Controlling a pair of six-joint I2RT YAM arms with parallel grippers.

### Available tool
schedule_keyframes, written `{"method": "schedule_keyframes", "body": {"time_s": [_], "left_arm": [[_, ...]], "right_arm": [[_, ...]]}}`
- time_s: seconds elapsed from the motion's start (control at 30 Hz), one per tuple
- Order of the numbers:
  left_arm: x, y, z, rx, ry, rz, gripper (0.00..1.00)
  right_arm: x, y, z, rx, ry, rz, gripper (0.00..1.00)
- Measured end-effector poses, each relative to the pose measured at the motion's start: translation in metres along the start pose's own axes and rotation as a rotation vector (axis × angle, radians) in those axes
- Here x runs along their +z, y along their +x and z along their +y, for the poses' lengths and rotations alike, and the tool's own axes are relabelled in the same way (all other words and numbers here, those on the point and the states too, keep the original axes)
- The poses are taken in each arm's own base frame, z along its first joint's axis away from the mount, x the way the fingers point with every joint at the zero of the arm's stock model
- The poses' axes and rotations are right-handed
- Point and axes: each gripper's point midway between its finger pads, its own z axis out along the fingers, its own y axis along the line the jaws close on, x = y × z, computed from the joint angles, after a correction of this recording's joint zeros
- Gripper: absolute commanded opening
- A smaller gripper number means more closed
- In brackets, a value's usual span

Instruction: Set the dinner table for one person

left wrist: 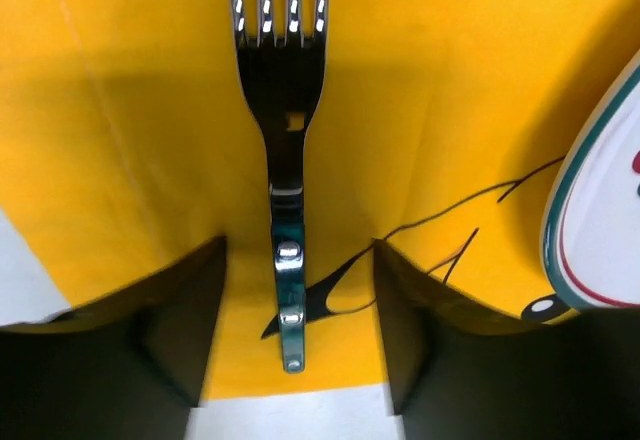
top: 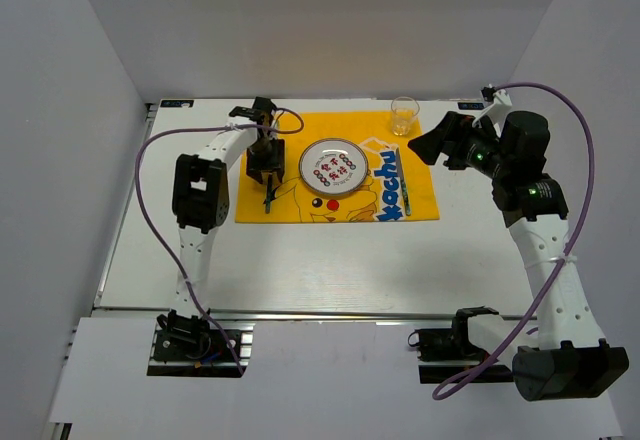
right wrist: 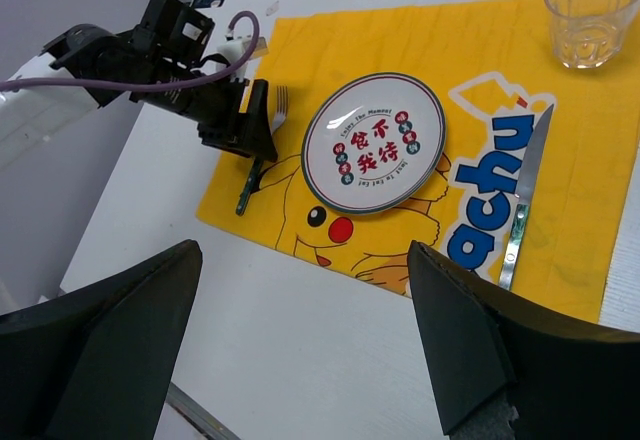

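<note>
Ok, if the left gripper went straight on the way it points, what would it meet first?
The fork, lying between the open fingers of the left gripper, then the yellow placemat beneath. How far off is hard to judge.

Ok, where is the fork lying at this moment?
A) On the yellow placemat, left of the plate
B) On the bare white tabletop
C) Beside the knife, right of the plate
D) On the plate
A: the fork lies flat on the yellow placemat inside the open left end effector, with the plate off to its right.
</note>
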Motion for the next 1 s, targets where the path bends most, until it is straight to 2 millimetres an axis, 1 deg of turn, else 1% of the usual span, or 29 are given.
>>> {"method": "schedule_keyframes", "body": {"time_s": [0.03, 0.1, 0.13, 0.2, 0.23, 0.3, 0.37, 0.43, 0.47, 0.53, 0.57, 0.6, 0.67, 0.73, 0.83, 0.9, 1.0], "left_arm": [[-0.002, 0.002, 0.0, 0.004, -0.007, 0.001, 0.75], [-0.011, 0.003, 0.001, -0.004, -0.024, -0.009, 0.86], [-0.017, 0.005, 0.004, -0.01, -0.036, -0.018, 0.98], [-0.041, 0.007, 0.007, -0.034, -0.056, -0.056, 0.98], [-0.058, 0.005, 0.009, -0.048, -0.066, -0.097, 0.98], [-0.099, 0.002, 0.017, -0.086, -0.092, -0.192, 0.98], [-0.155, -0.004, 0.027, -0.133, -0.113, -0.342, 0.98], [-0.207, -0.002, 0.036, -0.175, -0.128, -0.474, 0.98], [-0.236, 0.001, 0.043, -0.203, -0.134, -0.554, 0.98], [-0.283, 0.017, 0.056, -0.254, -0.149, -0.667, 0.98], [-0.301, 0.026, 0.061, -0.277, -0.152, -0.714, 0.98], [-0.315, 0.035, 0.066, -0.297, -0.156, -0.752, 0.98], [-0.333, 0.058, 0.078, -0.33, -0.183, -0.791, 0.98], [-0.339, 0.078, 0.089, -0.352, -0.22, -0.801, 0.98], [-0.339, 0.105, 0.105, -0.377, -0.275, -0.792, 0.98], [-0.337, 0.125, 0.113, -0.388, -0.298, -0.782, 0.98], [-0.341, 0.151, 0.122, -0.411, -0.307, -0.79, 0.98]], "right_arm": [[0.0, 0.0, 0.0, 0.0, 0.0, 0.0, 0.89], [0.0, 0.0, -0.001, 0.002, 0.006, 0.001, 0.89], [0.0, 0.001, -0.002, 0.005, 0.015, 0.004, 0.89], [-0.002, 0.001, -0.009, 0.007, 0.055, 0.01, 0.89], [-0.003, 0.0, -0.012, 0.01, 0.084, 0.015, 0.89], [-0.008, -0.005, -0.022, 0.002, 0.156, 0.013, 0.89], [-0.015, -0.008, -0.03, -0.012, 0.224, 0.009, 0.89], [-0.026, -0.01, -0.038, -0.032, 0.295, 0.0, 0.89], [-0.033, -0.01, -0.041, -0.039, 0.33, -0.006, 0.89], [-0.05, -0.008, -0.044, -0.055, 0.386, -0.017, 0.89], [-0.06, -0.008, -0.044, -0.062, 0.406, -0.029, 0.89], [-0.069, -0.008, -0.042, -0.068, 0.42, -0.044, 0.89], [-0.085, -0.007, -0.037, -0.077, 0.436, -0.064, 0.89], [-0.101, -0.003, -0.031, -0.084, 0.441, -0.078, 0.89], [-0.12, 0.005, -0.027, -0.089, 0.458, -0.083, 0.89], [-0.133, 0.012, -0.024, -0.094, 0.469, -0.082, 0.89], [-0.15, 0.019, -0.02, -0.101, 0.483, -0.082, 0.89]]}}
